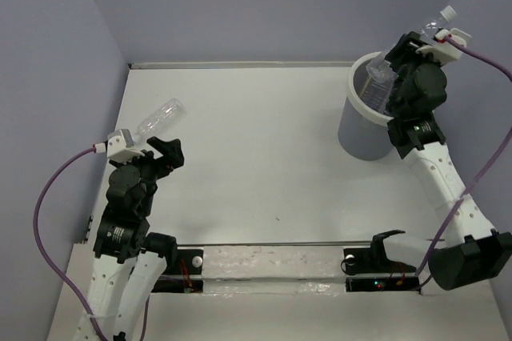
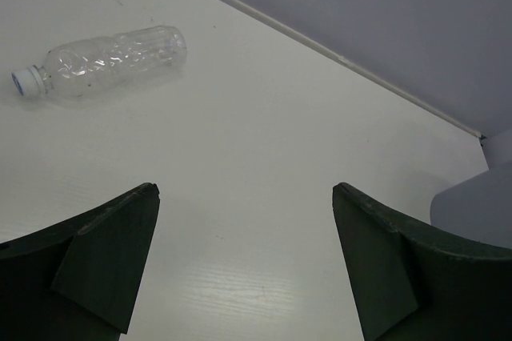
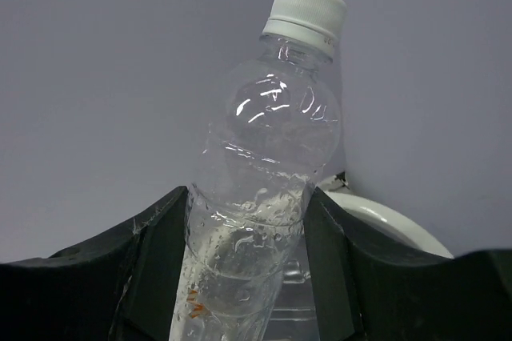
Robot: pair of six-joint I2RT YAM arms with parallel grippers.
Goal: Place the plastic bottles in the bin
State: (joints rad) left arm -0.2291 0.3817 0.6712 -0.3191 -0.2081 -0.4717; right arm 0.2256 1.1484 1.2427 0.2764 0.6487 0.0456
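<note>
A clear unlabelled plastic bottle [image 1: 160,119] with a white cap lies on its side on the table at the left. It also shows in the left wrist view [image 2: 104,61], ahead and to the left of my left gripper [image 2: 244,197], which is open and empty. In the top view my left gripper [image 1: 166,157] is just below that bottle. My right gripper [image 1: 416,41] is shut on another clear bottle [image 3: 264,157], white cap up, over the far right rim of the bin [image 1: 364,137]. A further bottle [image 1: 380,83] lies inside the bin.
The bin's white rim [image 3: 388,219] shows just behind my right fingers. The bin's grey wall [image 2: 476,205] is at the right edge of the left wrist view. The purple back wall stands close behind the bin.
</note>
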